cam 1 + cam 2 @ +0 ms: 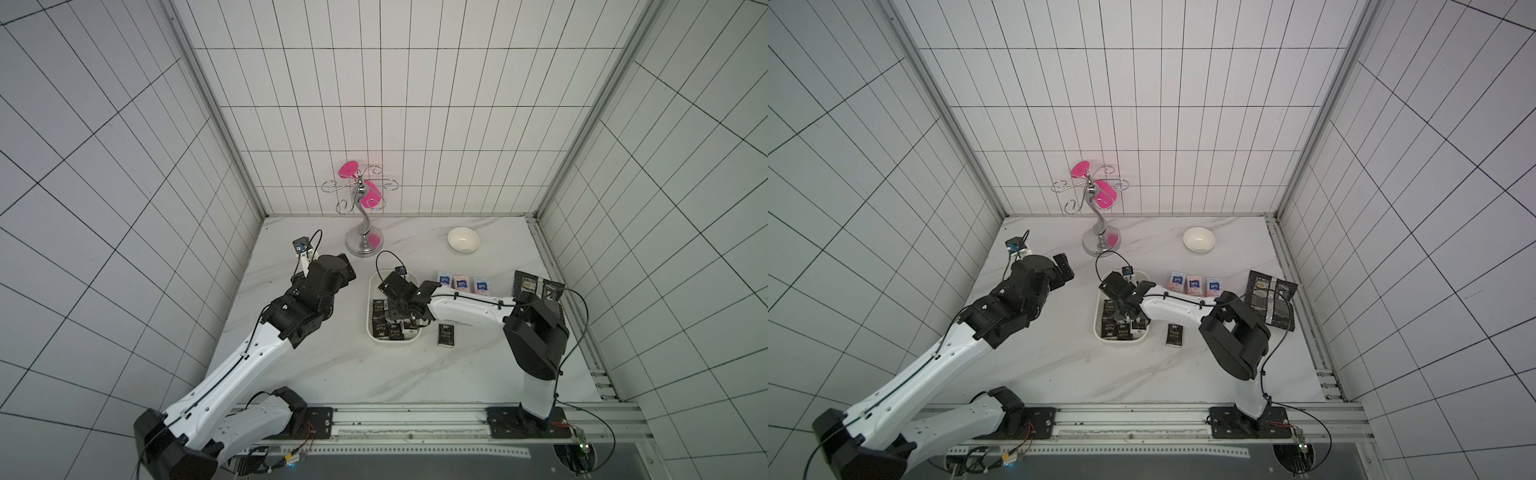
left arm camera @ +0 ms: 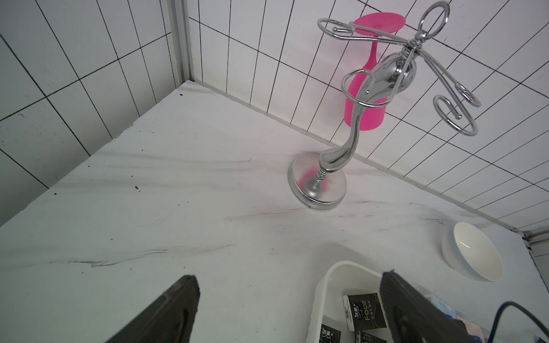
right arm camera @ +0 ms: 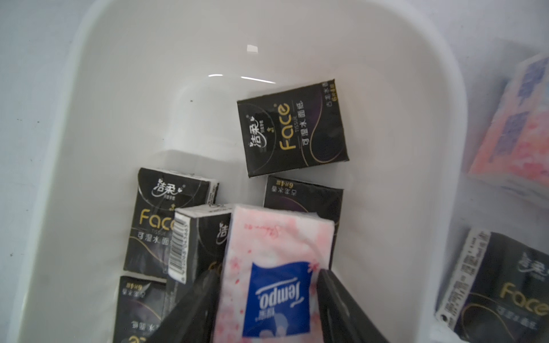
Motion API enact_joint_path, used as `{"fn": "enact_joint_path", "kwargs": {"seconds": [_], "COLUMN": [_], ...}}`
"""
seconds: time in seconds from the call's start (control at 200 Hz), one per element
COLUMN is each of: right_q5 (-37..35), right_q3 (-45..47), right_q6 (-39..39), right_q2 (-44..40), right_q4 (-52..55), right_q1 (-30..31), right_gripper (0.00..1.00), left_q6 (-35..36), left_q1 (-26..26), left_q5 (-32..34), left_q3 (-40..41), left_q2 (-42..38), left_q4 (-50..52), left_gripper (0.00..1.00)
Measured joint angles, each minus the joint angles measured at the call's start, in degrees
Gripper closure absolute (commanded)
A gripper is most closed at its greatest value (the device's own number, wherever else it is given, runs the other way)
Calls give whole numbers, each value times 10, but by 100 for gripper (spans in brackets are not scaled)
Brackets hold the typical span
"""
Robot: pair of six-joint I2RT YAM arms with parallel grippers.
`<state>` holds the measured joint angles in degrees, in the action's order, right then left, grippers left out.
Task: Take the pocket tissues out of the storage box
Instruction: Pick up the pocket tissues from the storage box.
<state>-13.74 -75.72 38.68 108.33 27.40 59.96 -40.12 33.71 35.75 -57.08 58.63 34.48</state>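
Right fingers (image 3: 341, 306) clamp a pink tissue pack (image 3: 267, 252), seemingly just above the black packs (image 3: 292, 127) inside the white tub (image 3: 118, 89). On the counter (image 1: 332, 374), three pink packs (image 1: 460, 283) lie at the tub's 2 o'clock and a lone black pack (image 1: 446, 336) at 4. Left fingers (image 2: 166, 314) are apart, at 10 o'clock.

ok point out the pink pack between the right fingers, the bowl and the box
pink pack (image 3: 276, 285): right wrist view, on its blue label.
bowl (image 1: 463, 240): a top view, on its inner hollow.
box (image 1: 369, 309): a top view, on the rim towards the left arm.
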Motion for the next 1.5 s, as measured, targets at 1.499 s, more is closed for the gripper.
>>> {"fn": "enact_joint_path", "kwargs": {"seconds": [1.499], "right_q5": [-6], "right_q3": [-20], "right_q6": [80], "right_q2": [-15], "right_q4": [34], "right_q1": [-6], "right_gripper": [33], "left_q6": [1], "left_q1": [1], "left_q5": [-9], "left_q3": [0], "left_q2": [-12], "left_q4": [0], "left_gripper": [2]}}
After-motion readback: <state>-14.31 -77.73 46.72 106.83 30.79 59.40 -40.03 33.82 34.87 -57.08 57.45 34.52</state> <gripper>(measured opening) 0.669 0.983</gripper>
